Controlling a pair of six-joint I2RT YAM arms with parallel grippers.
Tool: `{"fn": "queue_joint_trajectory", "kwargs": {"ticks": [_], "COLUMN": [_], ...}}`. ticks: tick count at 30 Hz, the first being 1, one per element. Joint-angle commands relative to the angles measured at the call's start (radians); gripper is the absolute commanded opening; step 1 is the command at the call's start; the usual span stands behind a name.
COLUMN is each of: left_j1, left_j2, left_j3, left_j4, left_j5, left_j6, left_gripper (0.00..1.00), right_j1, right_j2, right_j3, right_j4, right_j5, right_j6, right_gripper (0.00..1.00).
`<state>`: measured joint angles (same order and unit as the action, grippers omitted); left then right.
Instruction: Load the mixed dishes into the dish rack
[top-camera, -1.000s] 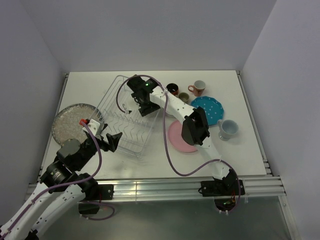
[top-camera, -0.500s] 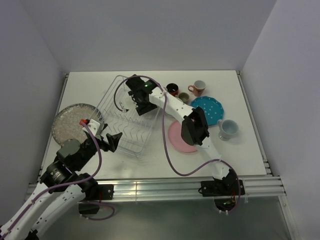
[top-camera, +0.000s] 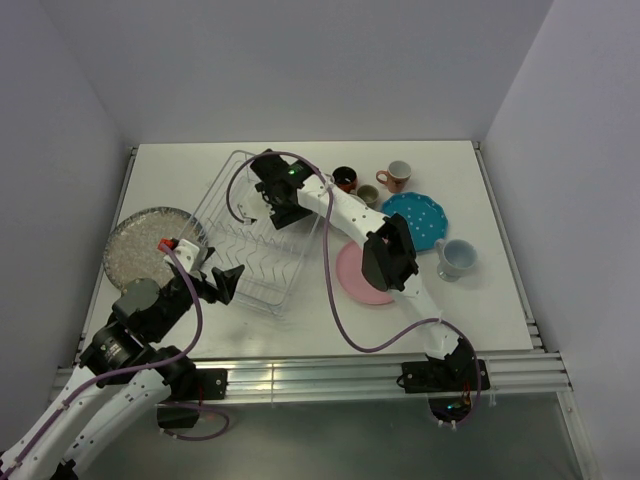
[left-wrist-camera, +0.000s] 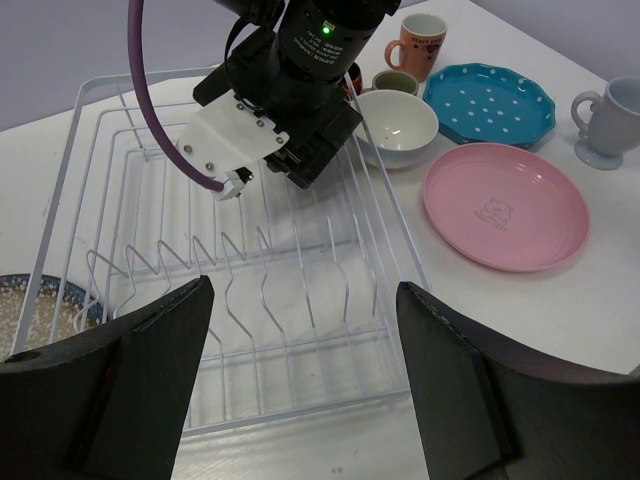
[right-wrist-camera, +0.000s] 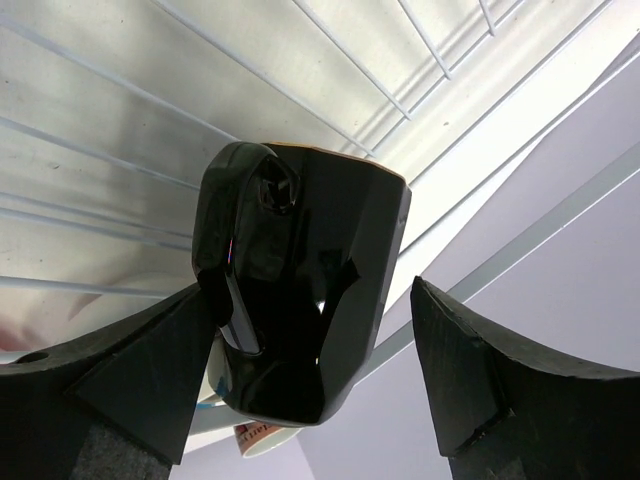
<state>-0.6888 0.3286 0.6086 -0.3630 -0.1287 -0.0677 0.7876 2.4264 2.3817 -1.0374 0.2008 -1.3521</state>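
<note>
The right arm's wrist had edged slightly leftward over the dish rack (top-camera: 262, 262) in the past second. Nearest, the left gripper (left-wrist-camera: 300, 290) hung spread and empty at the rack's near rim, apparently parked clear of its partner. Farther in, the right gripper (right-wrist-camera: 310, 300) straddled the black mug (right-wrist-camera: 300, 230) on the rack's wires, jaws wide and one finger clear, seemingly releasing it. Beyond, the white bowl (left-wrist-camera: 396, 126), pink plate (left-wrist-camera: 505, 205) and teal dotted plate (left-wrist-camera: 488, 100) waited on the table (top-camera: 480, 300).

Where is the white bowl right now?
In the left wrist view the white bowl sits just right of the dish rack, behind the pink plate and left of the teal dotted plate.
</note>
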Motion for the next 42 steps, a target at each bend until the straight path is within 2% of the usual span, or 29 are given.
{"fn": "queue_joint_trajectory", "kwargs": {"ticks": [1,14,31,36,37,41,42], "left_j1": [-0.002,-0.002,0.000,-0.002,-0.002,-0.002,-0.002], "left_j2": [-0.011,-0.003,0.087,0.188,0.213,0.392,0.491], "left_j3": [-0.006,-0.007,0.003,0.019,0.028,0.133,0.204], "left_j4": [0.038,0.039,0.052,0.094,0.111,0.127,0.121], "left_j5": [0.009,0.024,0.066,0.087,0.084,0.045,0.017], "left_j6": [0.011,0.011,0.008,-0.009,-0.011,-0.034,-0.034], "left_gripper": [0.81,0.81,0.80,0.80,0.79,0.78,0.78], "right_j1": [0.012,-0.001,-0.028,-0.073,-0.086,-0.189,-0.250], "right_j2": [-0.007,-0.090,-0.243,-0.303,-0.311,-0.387,-0.447], "right_j3": [0.001,-0.024,-0.095,-0.085,-0.079,-0.096,-0.130], "right_j4": [0.037,0.039,0.002,-0.015,-0.016,0.000,0.020], "right_j5": [-0.008,-0.100,-0.248,-0.386,-0.421,-0.667,-0.787], "right_j6": [-0.005,0.065,0.142,0.238,0.302,0.525,0.583], "right_gripper": [0.83,0.90,0.90,0.89,0.89,0.87,0.86]}}
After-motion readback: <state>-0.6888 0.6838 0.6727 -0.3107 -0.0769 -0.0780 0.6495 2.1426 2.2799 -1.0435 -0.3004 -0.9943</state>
